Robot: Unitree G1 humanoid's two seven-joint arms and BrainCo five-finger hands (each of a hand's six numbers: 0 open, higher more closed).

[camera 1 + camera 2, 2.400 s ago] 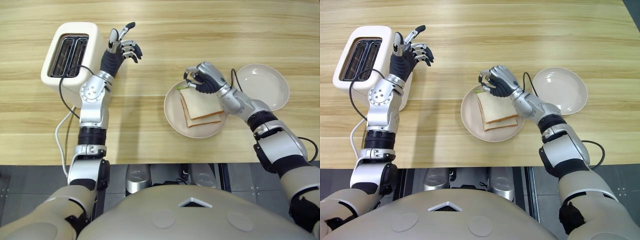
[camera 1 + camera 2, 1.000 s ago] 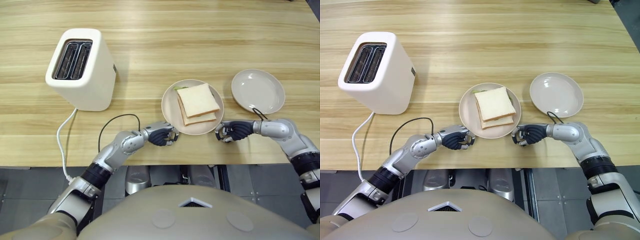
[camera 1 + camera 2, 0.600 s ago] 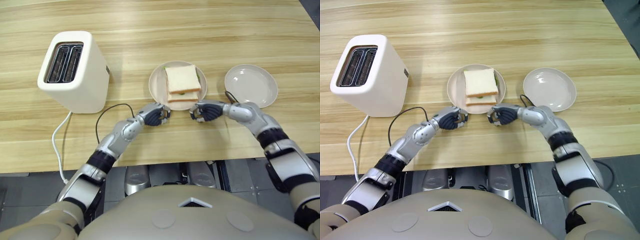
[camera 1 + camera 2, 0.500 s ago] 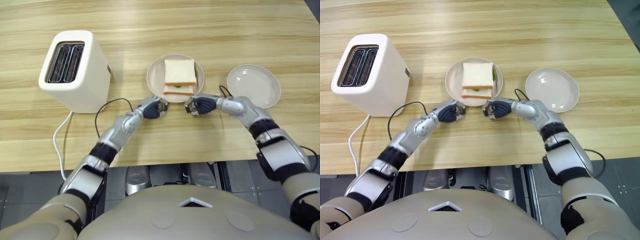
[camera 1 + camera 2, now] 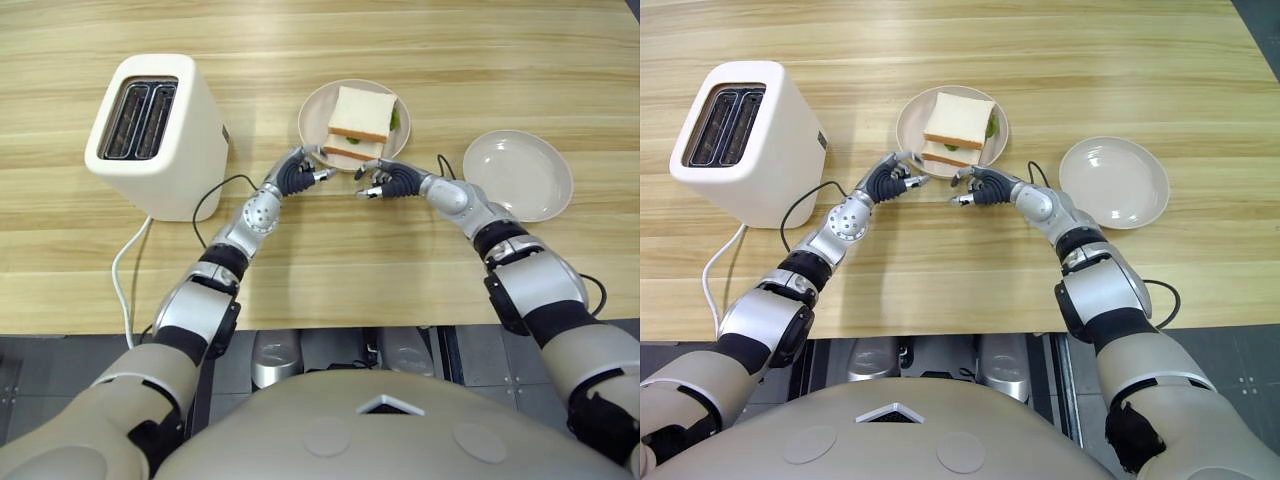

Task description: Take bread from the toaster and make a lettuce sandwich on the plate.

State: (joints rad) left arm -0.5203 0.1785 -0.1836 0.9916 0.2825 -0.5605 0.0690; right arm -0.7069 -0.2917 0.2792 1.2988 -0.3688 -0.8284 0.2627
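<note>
Sitting on the round plate (image 5: 314,112), the lettuce sandwich (image 5: 358,118) is two stacked bread slices with green lettuce (image 5: 394,117) showing at its right edge. It is roughly square with no clear long axis, and its corners are skewed to the desk (image 5: 300,245) grain. It lies just beyond both hands, centred between them. The left robot hand (image 5: 295,173) rests at the plate's near-left rim, fingers loosely spread and gripping nothing; whether the tips touch the rim I cannot tell. The right robot hand (image 5: 392,183), likewise loose and empty, sits slightly off the near-right rim, so the left seems marginally nearer. The toaster (image 5: 155,135) stands well left, its slots looking empty. The sandwich looks assembled.
</note>
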